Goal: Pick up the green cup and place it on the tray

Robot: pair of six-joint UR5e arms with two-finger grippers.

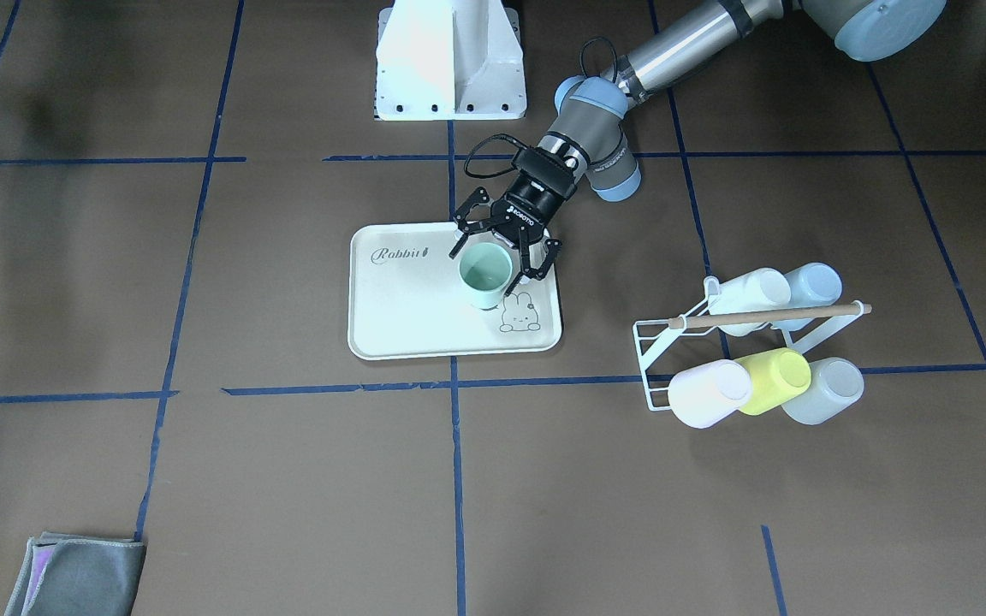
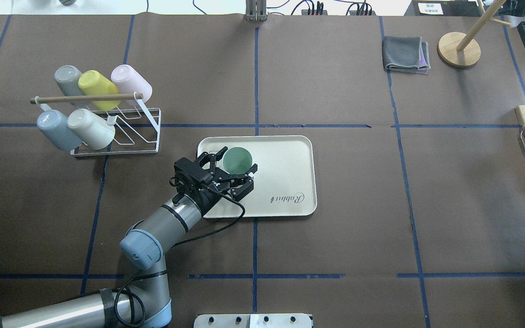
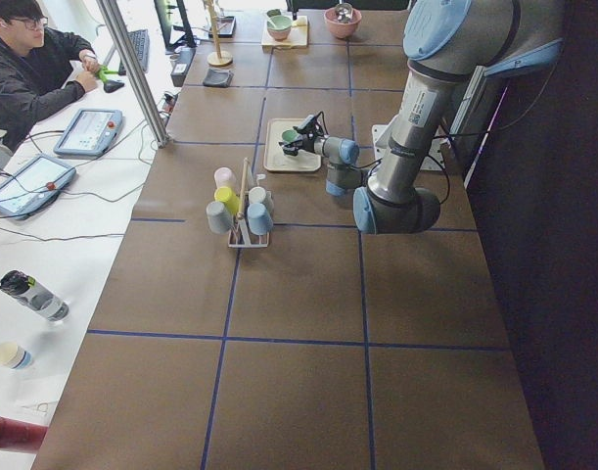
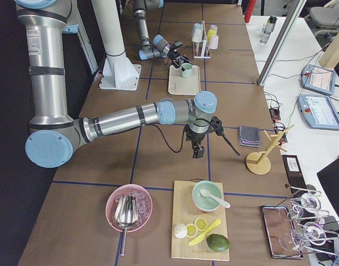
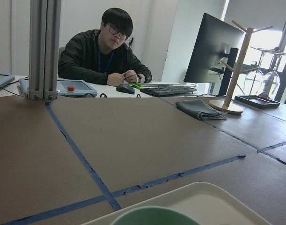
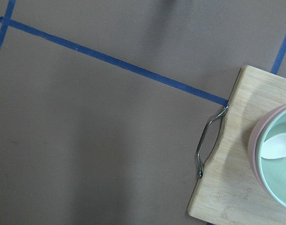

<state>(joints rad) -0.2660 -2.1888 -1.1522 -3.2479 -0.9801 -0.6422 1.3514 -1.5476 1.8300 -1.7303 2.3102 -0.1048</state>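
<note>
Overhead exterior view: the green cup (image 2: pixel 238 158) stands upright, mouth up, on the upper-left part of the tray (image 2: pixel 285 159), just left of frame centre. The left gripper (image 2: pixel 235 163) reaches in from the lower left. Its jaws are spread wider than the cup, one on each side, and appear to clamp nothing. Any retreat should run back toward the lower left, clear of the cup.

Mint-green cup (image 1: pixel 484 274), apparently cream tray (image 1: pixel 407 316)
</note>
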